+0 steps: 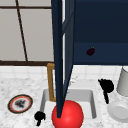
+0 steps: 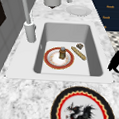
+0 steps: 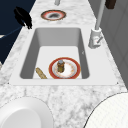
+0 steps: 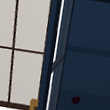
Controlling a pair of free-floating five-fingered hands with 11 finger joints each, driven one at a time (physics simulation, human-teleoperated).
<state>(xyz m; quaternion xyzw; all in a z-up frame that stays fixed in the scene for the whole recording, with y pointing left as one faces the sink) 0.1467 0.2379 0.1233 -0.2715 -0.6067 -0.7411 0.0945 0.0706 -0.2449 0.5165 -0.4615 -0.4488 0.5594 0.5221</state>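
Your cabinet door (image 1: 61, 50) stands swung open over the sink (image 2: 69, 31); a small dark eggplant (image 1: 90, 51) lies on the bottom shelf; both your left hand (image 1: 39, 116) and right hand (image 1: 106, 86) hang apart from everything, fingers curled on nothing; the red-rimmed plate (image 2: 58, 58) with its jar (image 2: 62, 53) sits untouched in the basin.

Counter: grey-white marble (image 1: 22, 85), white sink basin (image 2: 68, 31) set into it.
Wall: pale panels (image 4: 31, 19), dark thin seams; white tile strip below.
Cabinet: navy wall unit (image 1: 100, 30), door (image 1: 61, 50) swung open.
Floor: checkered patch (image 2: 116, 39).
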